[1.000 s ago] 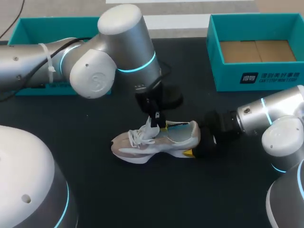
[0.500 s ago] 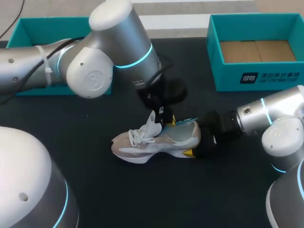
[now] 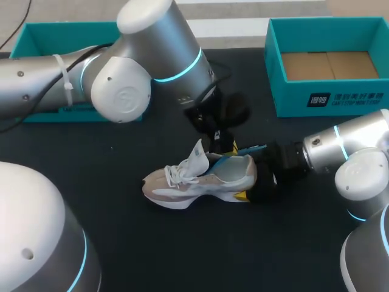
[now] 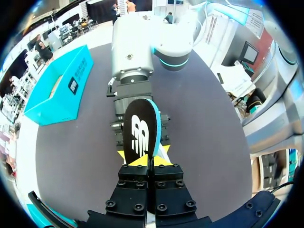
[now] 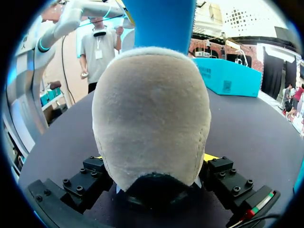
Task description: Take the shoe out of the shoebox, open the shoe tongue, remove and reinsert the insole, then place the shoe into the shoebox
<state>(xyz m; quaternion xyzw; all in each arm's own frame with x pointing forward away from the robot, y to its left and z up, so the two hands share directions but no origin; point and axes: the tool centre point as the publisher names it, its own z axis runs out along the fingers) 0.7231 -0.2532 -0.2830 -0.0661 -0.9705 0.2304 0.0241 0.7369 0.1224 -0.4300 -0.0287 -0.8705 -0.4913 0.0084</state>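
Over the desk's middle, the left pincer (image 3: 217, 136) is clenched on the insole (image 4: 140, 135), which juts ahead of it above the shoe (image 3: 197, 180) — long axis along the shoe, toe leftward, heel rightward. The right pincer (image 5: 154, 164) grasps the heel from both sides. The shoebox (image 3: 331, 100) stands well apart, far right.

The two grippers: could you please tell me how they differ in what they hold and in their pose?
The left gripper is shut on the thin insole, fingers nearly together; the right gripper is shut on the heel of the shoe, fingers wide apart. The left gripper hangs above the shoe, pointing down; the right gripper lies level behind the heel. Both hold something.
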